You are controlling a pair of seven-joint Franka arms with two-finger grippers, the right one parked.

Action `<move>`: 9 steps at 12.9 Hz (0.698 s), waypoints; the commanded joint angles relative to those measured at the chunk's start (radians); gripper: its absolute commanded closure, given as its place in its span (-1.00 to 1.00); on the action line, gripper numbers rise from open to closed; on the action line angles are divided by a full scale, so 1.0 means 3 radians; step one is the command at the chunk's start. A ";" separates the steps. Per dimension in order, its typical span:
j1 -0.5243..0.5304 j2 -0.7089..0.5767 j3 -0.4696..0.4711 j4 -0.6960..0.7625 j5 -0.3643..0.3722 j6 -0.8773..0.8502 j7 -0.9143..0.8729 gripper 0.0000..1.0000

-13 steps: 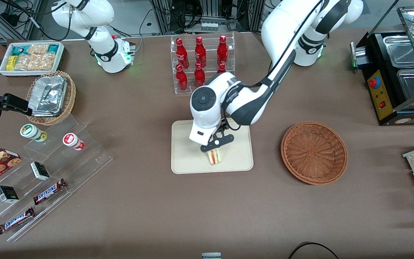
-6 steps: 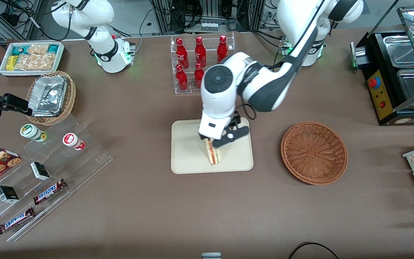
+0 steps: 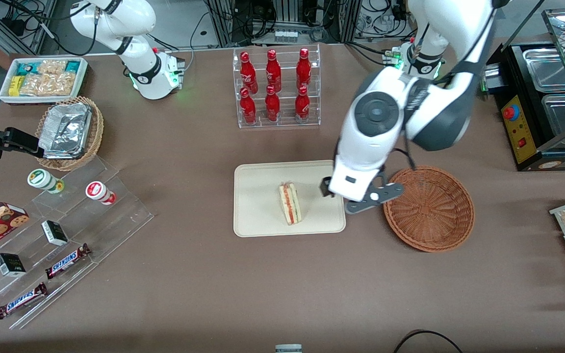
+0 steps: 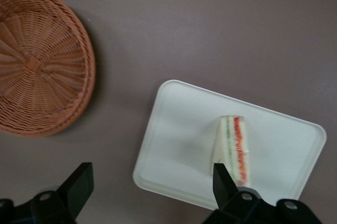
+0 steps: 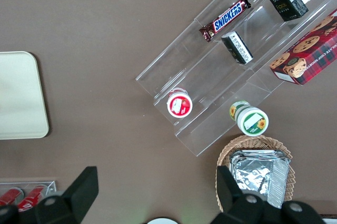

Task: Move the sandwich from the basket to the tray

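Observation:
The sandwich [image 3: 290,203], a cream wedge with red and green filling on its cut edge, lies on the cream-beige tray [image 3: 258,215]; it also shows in the left wrist view [image 4: 234,147] on the tray [image 4: 179,145]. The reddish-brown wicker basket [image 3: 428,208] sits empty beside the tray, toward the working arm's end; the wrist view shows it too [image 4: 39,66]. My gripper [image 3: 348,198] is open and empty, raised above the tray's edge nearest the basket, apart from the sandwich.
A clear rack of red bottles [image 3: 275,88] stands farther from the front camera than the tray. A tan basket of foil packets [image 3: 69,132], a white snack bin [image 3: 42,78] and clear steps with snacks [image 3: 66,235] lie toward the parked arm's end. A black food warmer [image 3: 542,98] stands at the working arm's end.
My gripper let go of the sandwich, which now lies free on the tray. The gripper rose and moved sideways toward the basket.

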 commanded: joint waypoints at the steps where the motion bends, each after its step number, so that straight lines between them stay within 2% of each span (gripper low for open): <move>1: 0.0341 -0.0333 -0.0029 -0.0354 -0.0099 -0.0089 0.0539 -1.00; 5: 0.0771 -0.0517 -0.0024 -0.0364 -0.0176 -0.0514 0.1551 -1.00; 9: 0.1262 -0.0986 -0.0039 -0.0706 -0.0365 -0.0555 0.2554 -1.00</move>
